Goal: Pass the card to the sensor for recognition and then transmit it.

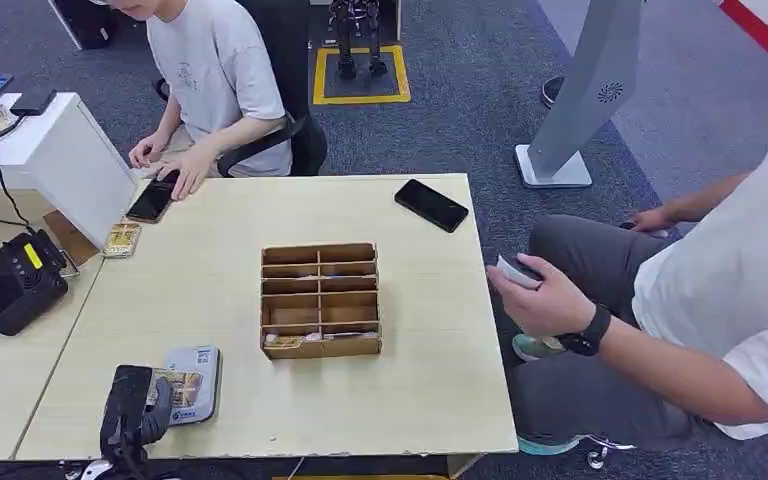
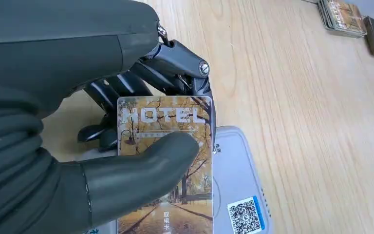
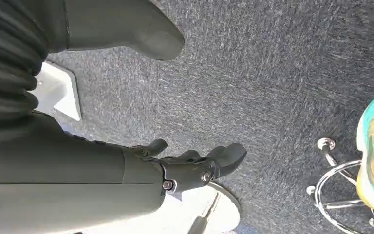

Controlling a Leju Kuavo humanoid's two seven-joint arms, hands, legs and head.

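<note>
My left hand is at the table's near left corner and pinches a hotel card between thumb and fingers. The card shows an autumn tree picture and the word HOTEL. It lies just over the grey card sensor, a flat pad with a QR code. In the head view the card covers the sensor's left part. My right hand hangs over grey carpet, fingers apart and holding nothing.
A cardboard sorting box with several compartments stands mid-table, one card in its near row. A card stack and two phones lie farther back. A person's hand at the right holds a card. Another person sits at the far left.
</note>
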